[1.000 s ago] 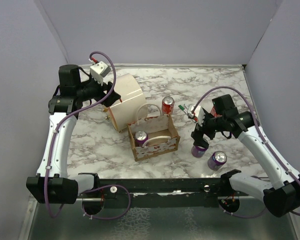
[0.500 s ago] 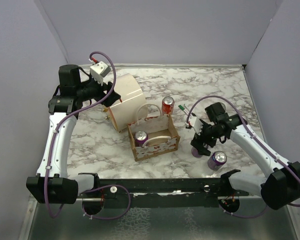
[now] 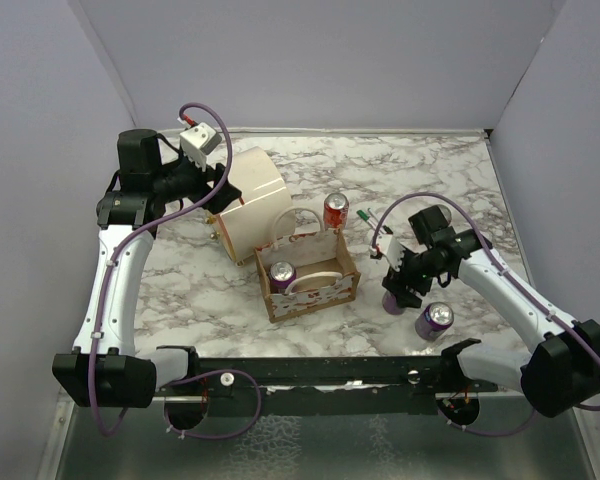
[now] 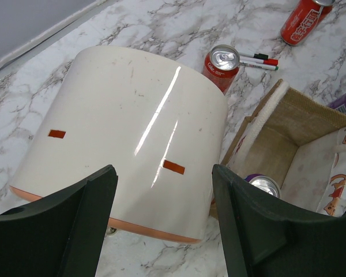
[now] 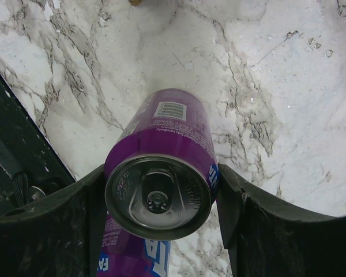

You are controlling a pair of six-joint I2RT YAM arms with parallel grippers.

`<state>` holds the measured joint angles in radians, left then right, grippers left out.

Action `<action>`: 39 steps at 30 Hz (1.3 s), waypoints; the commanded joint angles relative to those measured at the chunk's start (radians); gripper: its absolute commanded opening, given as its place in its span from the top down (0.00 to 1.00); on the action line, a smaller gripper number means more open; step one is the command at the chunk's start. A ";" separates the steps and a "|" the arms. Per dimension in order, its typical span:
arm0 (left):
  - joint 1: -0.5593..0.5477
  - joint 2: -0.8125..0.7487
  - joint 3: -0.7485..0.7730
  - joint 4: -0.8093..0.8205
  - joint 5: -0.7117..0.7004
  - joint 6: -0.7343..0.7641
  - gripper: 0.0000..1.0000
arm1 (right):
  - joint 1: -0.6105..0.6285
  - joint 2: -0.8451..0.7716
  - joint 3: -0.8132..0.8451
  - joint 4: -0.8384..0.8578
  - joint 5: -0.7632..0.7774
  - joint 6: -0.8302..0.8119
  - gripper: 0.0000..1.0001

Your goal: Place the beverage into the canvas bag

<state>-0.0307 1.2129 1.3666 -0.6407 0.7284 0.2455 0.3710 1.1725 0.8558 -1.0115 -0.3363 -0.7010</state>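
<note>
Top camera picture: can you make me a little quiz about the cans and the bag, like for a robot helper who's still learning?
1. True or false: the canvas bag is empty.
2. What sits between the fingers of the right gripper? A) a red can B) a purple can C) a marker
3. Fill in: the can on the bag's far side is coloured ____.
Key: 1 false, the bagged can sits inside; 2 B; 3 red.
</note>
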 commanded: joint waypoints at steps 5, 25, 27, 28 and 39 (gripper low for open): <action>-0.009 -0.008 0.000 0.007 0.018 -0.002 0.31 | -0.006 -0.035 0.116 0.020 -0.036 0.031 0.63; -0.060 0.062 0.052 -0.035 -0.016 0.033 0.31 | -0.007 -0.043 0.499 0.042 -0.194 0.032 0.71; -0.061 0.066 0.050 -0.036 0.002 0.038 0.31 | -0.006 -0.032 0.535 0.052 -0.233 0.032 0.71; -0.061 0.066 0.047 -0.036 0.010 0.042 0.31 | -0.006 -0.026 0.552 0.055 -0.257 0.029 0.71; -0.119 0.083 0.052 -0.125 0.099 0.139 0.31 | -0.001 0.080 0.675 0.100 -0.571 0.021 0.72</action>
<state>-0.1184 1.2858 1.3846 -0.7128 0.7700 0.3271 0.3710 1.2160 1.4509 -1.0130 -0.7048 -0.6781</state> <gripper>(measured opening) 0.695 0.655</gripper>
